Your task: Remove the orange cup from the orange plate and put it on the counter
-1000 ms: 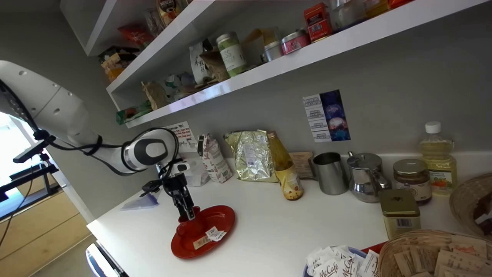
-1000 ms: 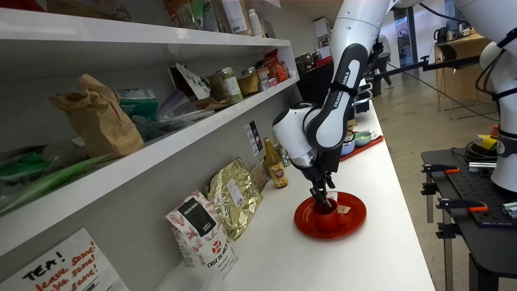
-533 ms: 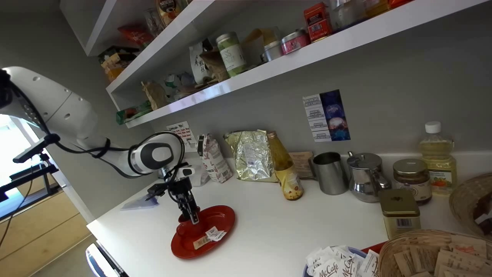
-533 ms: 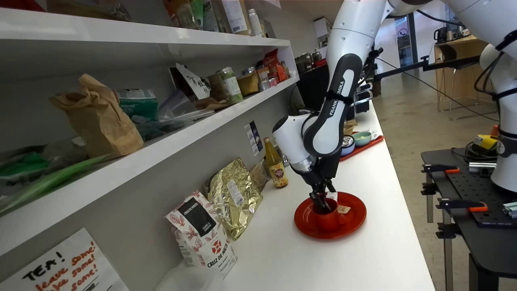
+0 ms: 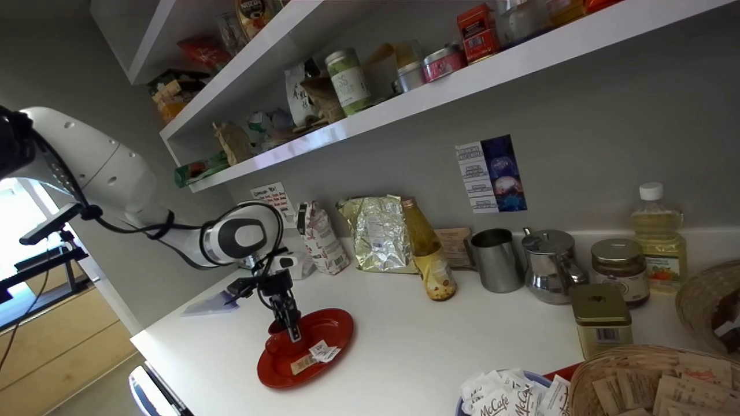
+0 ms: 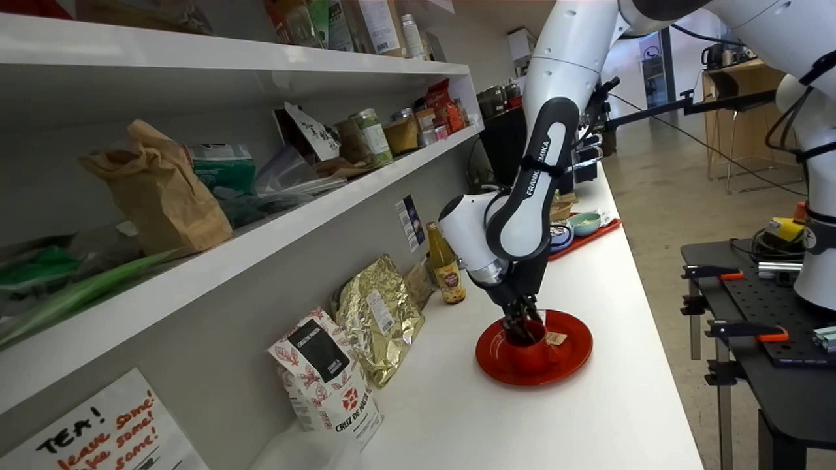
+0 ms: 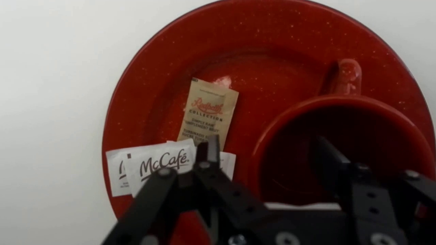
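The orange cup (image 6: 532, 358) stands upright on the orange plate (image 6: 578, 329), and both also show in an exterior view, the cup (image 5: 278, 345) partly behind my gripper (image 5: 293, 335). The plate rests on the white counter (image 6: 483, 424). In the wrist view my gripper (image 7: 269, 148) is open. One of the fingers (image 7: 213, 149) is outside the cup, over the packets. The opposite finger is over or inside the cup's mouth. The near rim (image 7: 269, 131) of the cup lies between them. The cup's handle (image 7: 349, 76) points away from the gripper. I cannot tell whether either finger touches the cup.
Paper packets (image 7: 207, 112) lie on the plate beside the cup. A gold bag (image 6: 379, 320), a coffee bag (image 6: 330, 378) and a yellow bottle (image 6: 447, 264) stand along the wall. A metal pitcher (image 5: 497, 260) stands farther along. A shelf (image 5: 370, 124) overhangs the counter.
My gripper has moved slightly right and down in an exterior view, and sits a little lower at the cup. The cup and plate have not moved.
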`<state>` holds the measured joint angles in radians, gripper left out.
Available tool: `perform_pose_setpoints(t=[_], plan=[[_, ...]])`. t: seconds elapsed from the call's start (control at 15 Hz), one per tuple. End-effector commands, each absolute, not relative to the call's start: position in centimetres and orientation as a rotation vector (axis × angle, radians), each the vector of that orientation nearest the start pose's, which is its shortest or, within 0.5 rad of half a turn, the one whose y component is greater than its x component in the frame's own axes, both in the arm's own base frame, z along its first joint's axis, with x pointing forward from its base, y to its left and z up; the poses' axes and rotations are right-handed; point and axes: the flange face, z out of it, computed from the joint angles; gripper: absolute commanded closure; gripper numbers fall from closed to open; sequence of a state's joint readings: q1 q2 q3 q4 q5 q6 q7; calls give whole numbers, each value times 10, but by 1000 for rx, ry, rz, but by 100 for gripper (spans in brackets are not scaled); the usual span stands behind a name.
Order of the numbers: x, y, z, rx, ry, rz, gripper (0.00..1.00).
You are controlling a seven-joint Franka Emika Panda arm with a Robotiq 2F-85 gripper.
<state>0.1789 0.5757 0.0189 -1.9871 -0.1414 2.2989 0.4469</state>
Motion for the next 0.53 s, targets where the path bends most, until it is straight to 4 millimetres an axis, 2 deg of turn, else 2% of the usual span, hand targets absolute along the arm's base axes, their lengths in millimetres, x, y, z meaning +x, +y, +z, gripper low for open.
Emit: perform_pose_setpoints(t=[0.0, 0.33, 0.47], plan=[[575, 112, 148, -3262, 227, 360, 64], [577, 114, 155, -3266, 219, 341, 100], [579, 114, 158, -3266, 221, 332, 100]])
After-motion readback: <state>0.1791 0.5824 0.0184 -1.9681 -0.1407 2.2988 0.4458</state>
